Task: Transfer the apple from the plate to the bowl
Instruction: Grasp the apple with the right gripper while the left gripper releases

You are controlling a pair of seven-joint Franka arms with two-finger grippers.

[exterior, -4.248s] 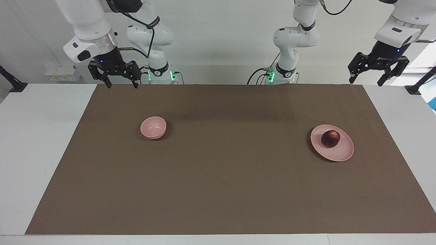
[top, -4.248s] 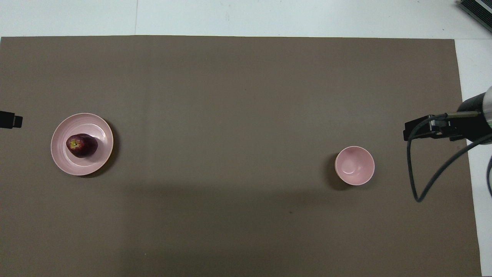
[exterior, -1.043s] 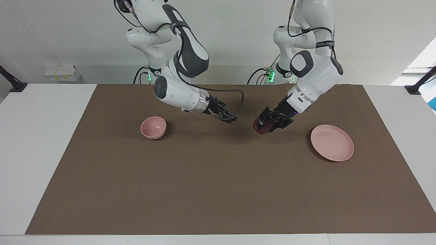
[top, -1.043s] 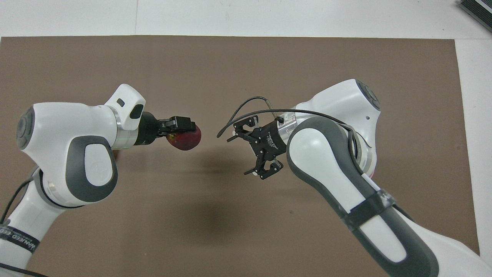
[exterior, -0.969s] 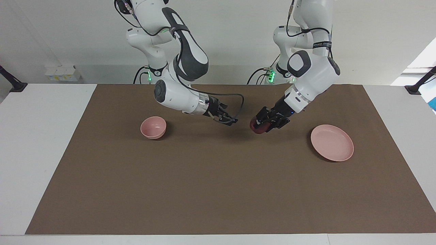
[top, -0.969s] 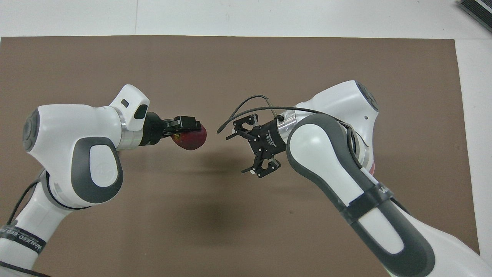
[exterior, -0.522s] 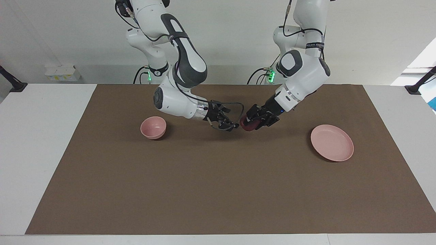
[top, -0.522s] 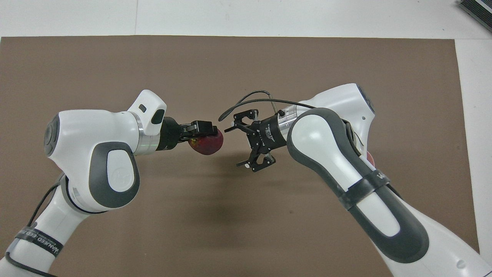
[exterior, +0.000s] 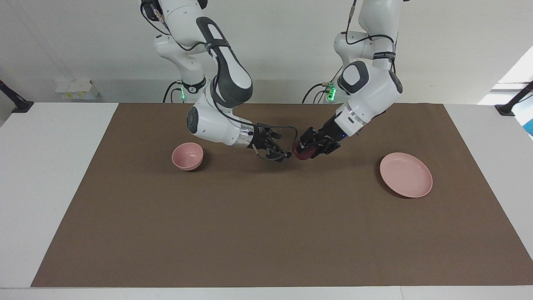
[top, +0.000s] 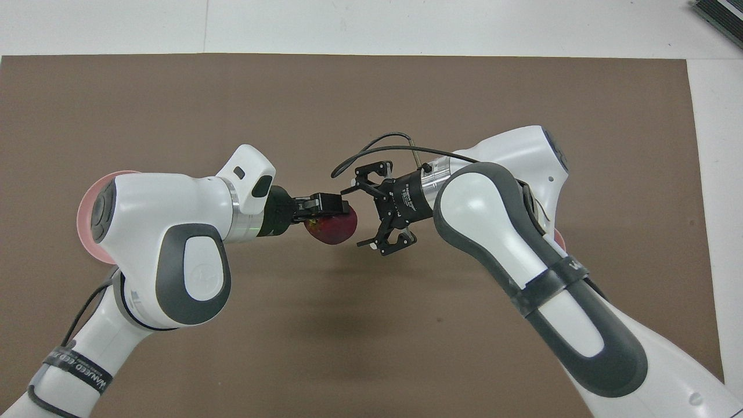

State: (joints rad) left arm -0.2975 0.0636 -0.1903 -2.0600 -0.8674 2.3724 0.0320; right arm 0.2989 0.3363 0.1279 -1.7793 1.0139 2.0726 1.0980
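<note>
The left pincer (exterior: 303, 151) is clamped on the small round dark red apple (exterior: 299, 152), holding it in the air over the middle of the brown mat on the white counter (exterior: 50, 175). The right pincer (top: 371, 210) hangs just beside the apple with its fingers spread wide around nothing. The flat pale pink plate (exterior: 406, 175) lies bare toward the left arm's end, well apart from the small deep pale pink bowl (exterior: 187, 156) toward the right arm's end.
</note>
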